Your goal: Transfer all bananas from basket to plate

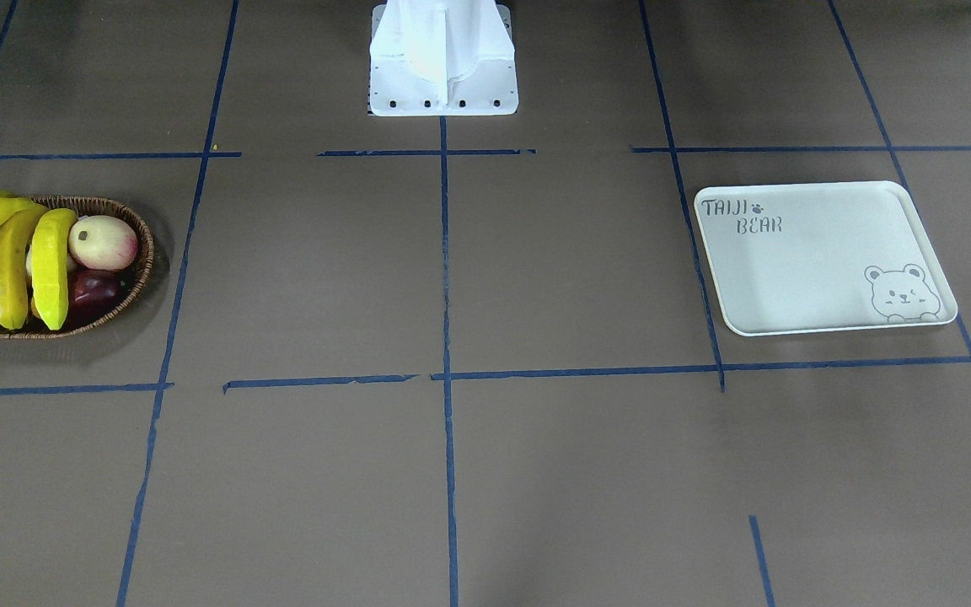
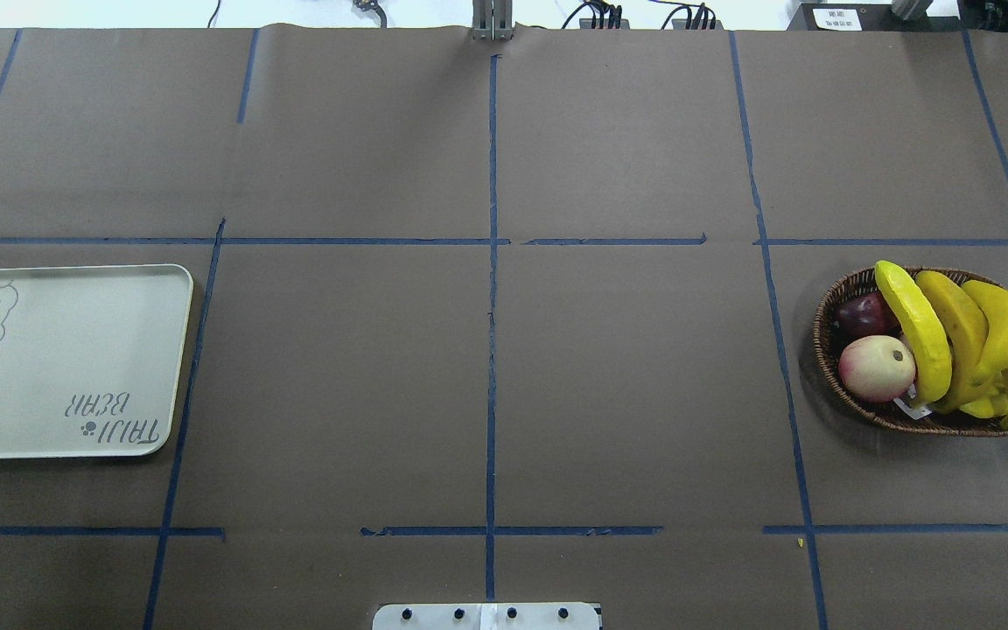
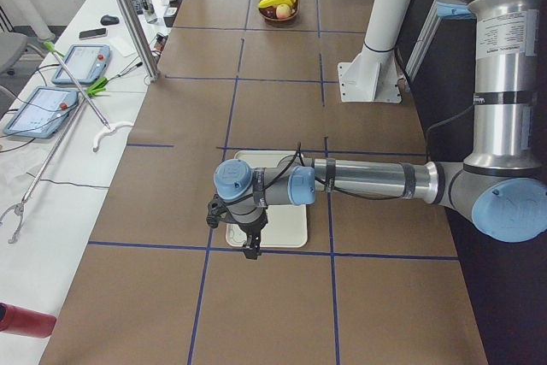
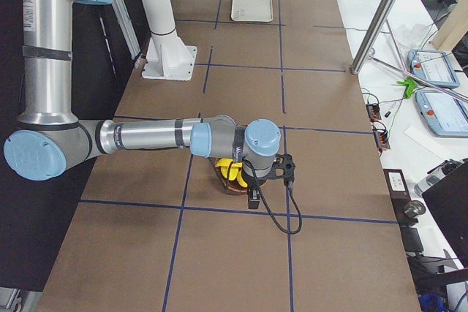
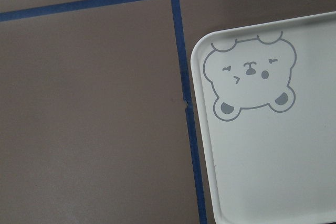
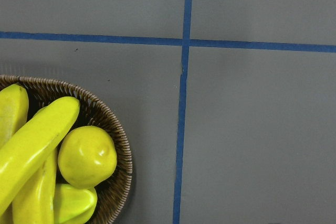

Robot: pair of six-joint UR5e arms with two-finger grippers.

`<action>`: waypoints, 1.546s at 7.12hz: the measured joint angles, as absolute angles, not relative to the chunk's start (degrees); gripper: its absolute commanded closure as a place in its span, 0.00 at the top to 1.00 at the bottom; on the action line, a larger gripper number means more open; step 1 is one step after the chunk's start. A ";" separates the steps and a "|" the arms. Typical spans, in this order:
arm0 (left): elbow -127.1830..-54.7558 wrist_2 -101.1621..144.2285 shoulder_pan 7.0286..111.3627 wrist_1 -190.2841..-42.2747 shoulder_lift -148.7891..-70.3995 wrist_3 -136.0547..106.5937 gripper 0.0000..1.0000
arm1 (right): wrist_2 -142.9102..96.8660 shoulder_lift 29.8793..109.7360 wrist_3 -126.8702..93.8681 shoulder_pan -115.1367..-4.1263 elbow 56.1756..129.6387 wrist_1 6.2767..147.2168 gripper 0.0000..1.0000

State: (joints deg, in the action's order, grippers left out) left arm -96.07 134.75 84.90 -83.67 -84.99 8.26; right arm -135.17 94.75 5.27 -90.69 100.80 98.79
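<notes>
Several yellow bananas lie in the oval wicker basket, also seen from overhead and in the right wrist view. The cream plate with the bear drawing holds nothing; it also shows overhead and in the left wrist view. My left gripper hangs just beyond the plate's end. My right gripper hangs beside the basket. I cannot tell whether either gripper is open or shut.
A pink-cream peach and a dark red fruit share the basket. The white robot base stands at the table's middle edge. A metal post and tablets stand on the side bench.
</notes>
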 measured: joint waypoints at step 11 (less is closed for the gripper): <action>-96.28 135.17 84.80 -83.68 -84.99 8.01 1.00 | -138.91 92.39 -6.32 -84.53 109.65 98.59 0.99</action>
